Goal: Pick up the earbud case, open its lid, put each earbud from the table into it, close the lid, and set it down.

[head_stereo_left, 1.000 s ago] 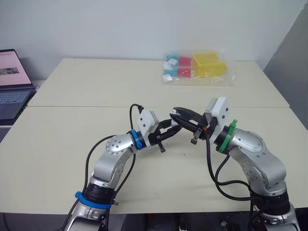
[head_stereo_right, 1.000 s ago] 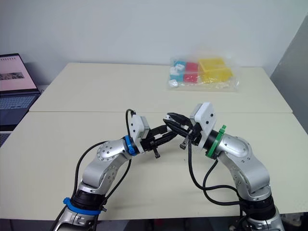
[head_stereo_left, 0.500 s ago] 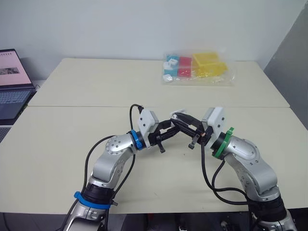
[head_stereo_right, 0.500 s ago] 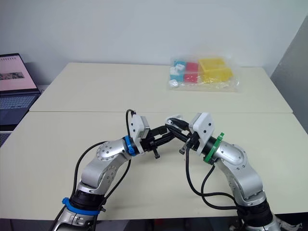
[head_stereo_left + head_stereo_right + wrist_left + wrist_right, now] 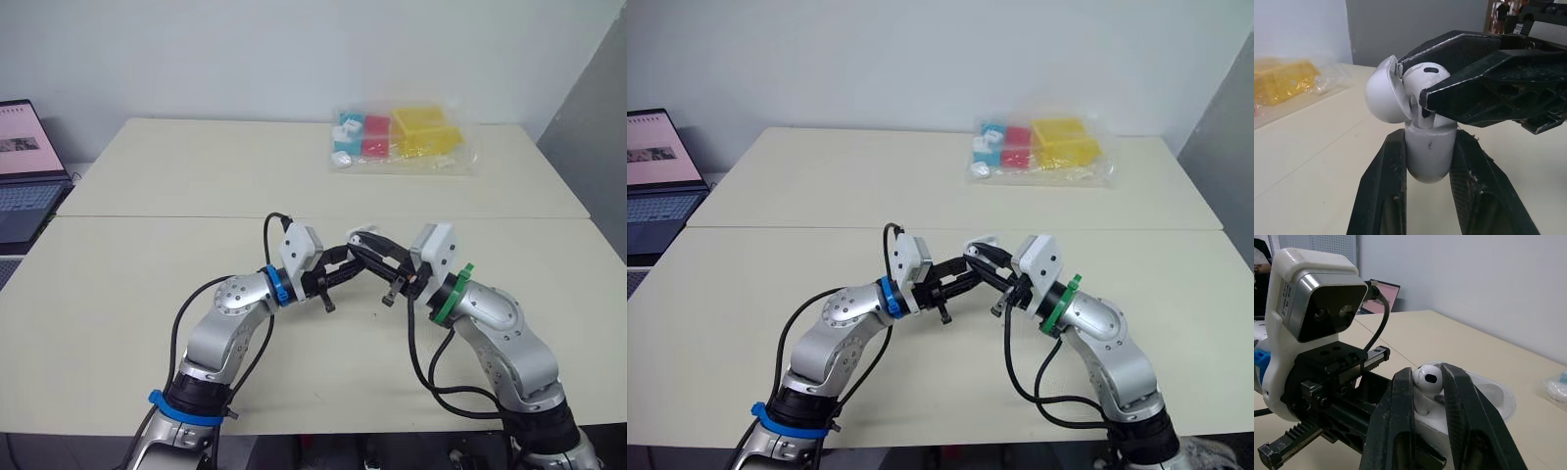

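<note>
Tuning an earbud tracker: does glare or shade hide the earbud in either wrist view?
Right wrist view: the earbud sits evenly lit in the right gripper, no glare, its dark vent plain. Left wrist view: the case, in the left gripper, and its lid show only a soft sheen; the right gripper's fingers cross the earbud, leaving its top and stem showing.

There is one earbud case (image 5: 1430,154) with its one lid (image 5: 1385,95) raised, one earbud (image 5: 1428,378) in sight, two tools, namely the left tool (image 5: 1430,138) and the right tool (image 5: 1426,374), one laptop (image 5: 24,178), one clear bag (image 5: 406,140) of coloured pieces, and two surfaces (image 5: 186,168) set edge to edge.
</note>
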Tool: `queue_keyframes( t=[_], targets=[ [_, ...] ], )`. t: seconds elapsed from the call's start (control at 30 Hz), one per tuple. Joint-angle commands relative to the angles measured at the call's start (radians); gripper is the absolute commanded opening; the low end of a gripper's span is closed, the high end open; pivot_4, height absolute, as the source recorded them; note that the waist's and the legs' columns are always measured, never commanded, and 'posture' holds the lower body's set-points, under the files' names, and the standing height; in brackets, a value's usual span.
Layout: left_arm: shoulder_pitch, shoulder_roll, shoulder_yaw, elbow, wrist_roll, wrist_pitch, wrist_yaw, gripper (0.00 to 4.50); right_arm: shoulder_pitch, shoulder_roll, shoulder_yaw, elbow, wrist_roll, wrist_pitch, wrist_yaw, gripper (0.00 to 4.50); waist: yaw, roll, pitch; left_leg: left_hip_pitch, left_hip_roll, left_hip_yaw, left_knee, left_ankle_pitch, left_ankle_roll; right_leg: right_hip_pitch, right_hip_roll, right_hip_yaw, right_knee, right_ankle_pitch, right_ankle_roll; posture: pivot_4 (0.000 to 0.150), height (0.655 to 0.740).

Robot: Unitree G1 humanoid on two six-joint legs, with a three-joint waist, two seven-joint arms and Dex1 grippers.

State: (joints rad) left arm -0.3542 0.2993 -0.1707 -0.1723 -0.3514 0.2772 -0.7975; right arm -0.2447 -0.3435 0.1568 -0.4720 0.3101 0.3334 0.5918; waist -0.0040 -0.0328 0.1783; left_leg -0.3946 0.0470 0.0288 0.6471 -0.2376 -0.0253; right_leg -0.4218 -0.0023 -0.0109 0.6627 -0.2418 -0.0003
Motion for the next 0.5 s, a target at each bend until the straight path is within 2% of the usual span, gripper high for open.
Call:
queue_keyframes(
  t=[0.03,0.2,0.23,0.5],
  targets=[
    [-0.012,-0.007,0.014,-0.062,-0.019,-0.022,0.003,0.81,0.010,-0.014,-0.007,-0.026,0.014,0.029,0.001,1.43,0.000,0.000,0.000,0.000,0.000,0.000,0.000,0.000,0.000,0.000,0.000,0.000,0.000,0.000,0.000,0.150,0.7359],
    [-0.008,-0.003,0.012,-0.064,-0.021,-0.022,0.004,0.81,-0.002,-0.028,-0.023,-0.058,0.014,0.063,-0.017,3.23,0.000,0.000,0.000,0.000,0.000,0.000,0.000,0.000,0.000,0.000,0.000,0.000,0.000,0.000,0.000,0.150,0.7359],
    [-0.007,-0.003,0.012,-0.065,-0.022,-0.023,0.004,0.81,-0.002,-0.032,-0.030,-0.066,0.021,0.073,-0.016,3.45,0.000,0.000,0.000,0.000,0.000,0.000,0.000,0.000,0.000,0.000,0.000,0.000,0.000,0.000,0.000,0.150,0.7359],
    [0.003,-0.001,0.012,-0.066,-0.019,-0.025,0.007,0.81,-0.007,-0.097,-0.121,-0.181,0.123,0.181,-0.007,3.47,0.001,0.000,0.000,0.000,0.000,0.000,0.000,0.000,0.000,0.000,0.000,0.000,0.000,0.000,0.000,0.150,0.7359]
  ],
)
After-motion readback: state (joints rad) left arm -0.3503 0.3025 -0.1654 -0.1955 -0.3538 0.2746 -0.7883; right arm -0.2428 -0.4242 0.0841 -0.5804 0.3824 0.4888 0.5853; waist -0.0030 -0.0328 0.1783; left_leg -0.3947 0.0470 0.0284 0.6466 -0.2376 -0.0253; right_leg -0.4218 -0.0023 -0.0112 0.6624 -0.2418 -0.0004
